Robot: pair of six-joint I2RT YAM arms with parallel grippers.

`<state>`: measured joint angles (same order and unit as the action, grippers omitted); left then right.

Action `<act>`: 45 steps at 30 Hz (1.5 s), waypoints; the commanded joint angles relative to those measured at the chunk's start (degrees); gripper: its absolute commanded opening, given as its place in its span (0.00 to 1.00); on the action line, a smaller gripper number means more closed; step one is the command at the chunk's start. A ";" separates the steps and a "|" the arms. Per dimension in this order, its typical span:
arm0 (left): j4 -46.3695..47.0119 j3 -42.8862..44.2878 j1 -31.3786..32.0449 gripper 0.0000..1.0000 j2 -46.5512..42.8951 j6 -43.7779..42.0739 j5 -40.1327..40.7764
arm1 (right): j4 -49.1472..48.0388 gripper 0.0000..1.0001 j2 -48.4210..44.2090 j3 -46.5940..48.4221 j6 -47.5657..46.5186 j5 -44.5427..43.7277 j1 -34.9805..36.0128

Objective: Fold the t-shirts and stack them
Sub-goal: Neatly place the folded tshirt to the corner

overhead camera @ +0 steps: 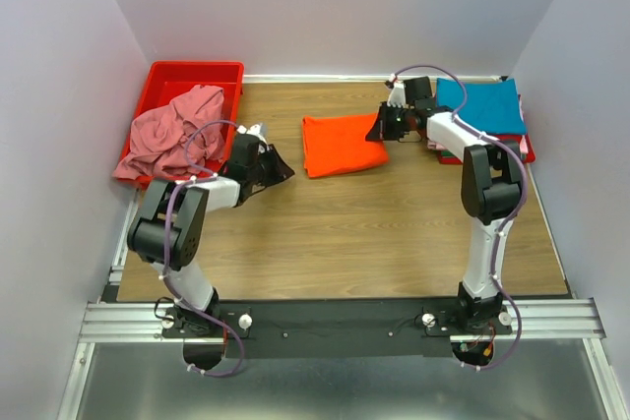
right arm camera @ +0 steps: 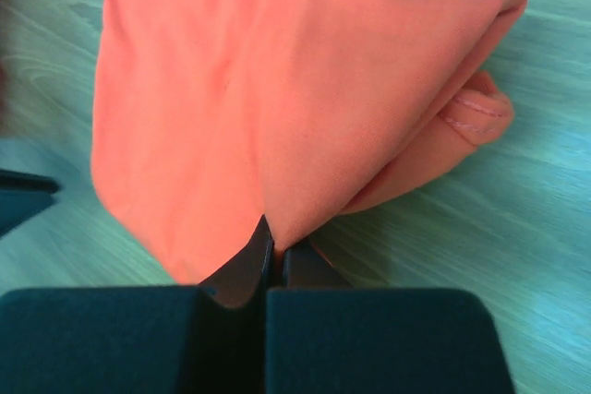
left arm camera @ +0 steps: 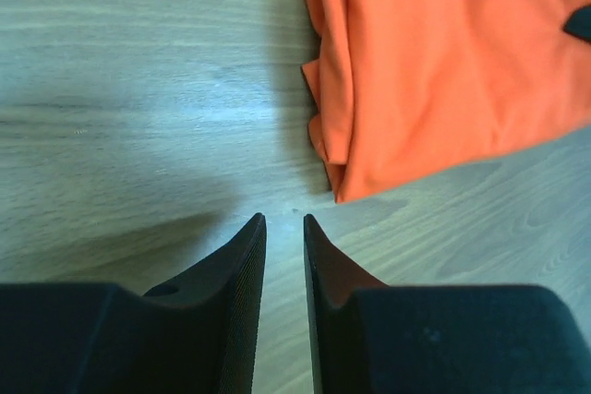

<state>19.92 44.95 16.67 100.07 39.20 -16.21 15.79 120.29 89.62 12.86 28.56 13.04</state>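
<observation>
Shirts: one orange (overhead camera: 340, 145), one pink (overhead camera: 172, 130), one teal (overhead camera: 482, 105) with more folded ones under it.

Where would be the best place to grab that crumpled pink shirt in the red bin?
Probably a raised fold on top of the pink shirt, pinched from straight above. It lies bunched, spilling over the left rim of the red bin, so no flat edge shows. The left gripper sits nearest, empty; the right gripper grips the orange t-shirt.
</observation>
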 commanded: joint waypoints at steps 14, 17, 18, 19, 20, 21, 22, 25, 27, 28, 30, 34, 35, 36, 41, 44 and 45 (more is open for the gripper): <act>-14.64 1.90 -2.51 0.32 -34.76 -15.11 4.78 | 14.44 0.00 -2.08 15.57 -21.38 -11.67 -1.88; -17.02 1.63 -2.87 0.32 -38.01 -16.17 4.26 | 16.11 0.00 -2.08 18.20 -25.77 -15.44 -1.87; -17.72 1.20 -2.95 0.32 -39.50 -16.43 3.73 | 16.72 0.00 -1.90 18.83 -28.31 -16.50 -1.79; -17.99 0.93 -3.04 0.32 -40.12 -16.44 3.38 | 17.51 0.00 -1.81 19.70 -29.55 -17.65 -1.87; -18.25 0.67 -3.13 0.32 -40.74 -16.61 3.03 | 17.87 0.00 -1.73 20.49 -30.78 -18.53 -1.88; -18.34 0.06 -3.22 0.32 -41.79 -16.61 2.85 | 17.96 0.00 -1.64 21.89 -33.14 -20.71 -1.88; -18.69 -0.21 -3.31 0.32 -42.24 -16.70 2.50 | 18.57 0.00 -1.46 22.60 -34.04 -21.60 -1.88; -19.39 -1.00 -3.48 0.32 -43.38 -17.23 2.23 | 19.10 0.00 -0.59 25.33 -37.12 -25.38 -1.79; -19.57 -1.44 -3.66 0.32 -43.91 -17.49 2.14 | 19.45 0.00 -0.32 26.21 -39.04 -27.58 -1.79; -19.66 -1.62 -3.75 0.32 -44.17 -17.67 1.97 | 19.63 0.00 -0.23 26.82 -39.66 -28.11 -1.87; -19.83 -2.06 -3.92 0.32 -44.35 -18.02 1.88 | 19.72 0.00 -0.41 27.09 -40.72 -29.95 -1.88; -19.83 -2.93 -4.36 0.32 -44.70 -18.37 1.44 | 19.80 0.00 -1.02 27.71 -43.18 -31.37 -2.05; -19.83 -3.02 -4.45 0.32 -44.70 -18.46 1.18 | 19.80 0.00 -1.02 28.32 -43.45 -31.72 -2.31; -19.83 -3.29 -4.62 0.32 -44.79 -18.37 1.00 | 19.89 0.00 -1.02 28.59 -43.71 -32.33 -2.40; -19.83 -3.55 -5.06 0.32 -45.05 -18.81 0.65 | 19.98 0.00 -0.85 30.78 -45.38 -34.53 -3.10; -19.83 -3.64 -5.33 0.32 -45.40 -18.99 0.48 | 19.89 0.00 -1.20 30.96 -46.61 -35.32 -3.11; -19.83 -3.64 -5.50 0.32 -45.49 -18.99 0.39 | 19.89 0.00 -1.37 31.05 -46.87 -35.85 -3.19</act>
<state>0.32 42.13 11.88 56.14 21.30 -14.06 36.23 120.31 118.41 -31.59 -3.86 10.37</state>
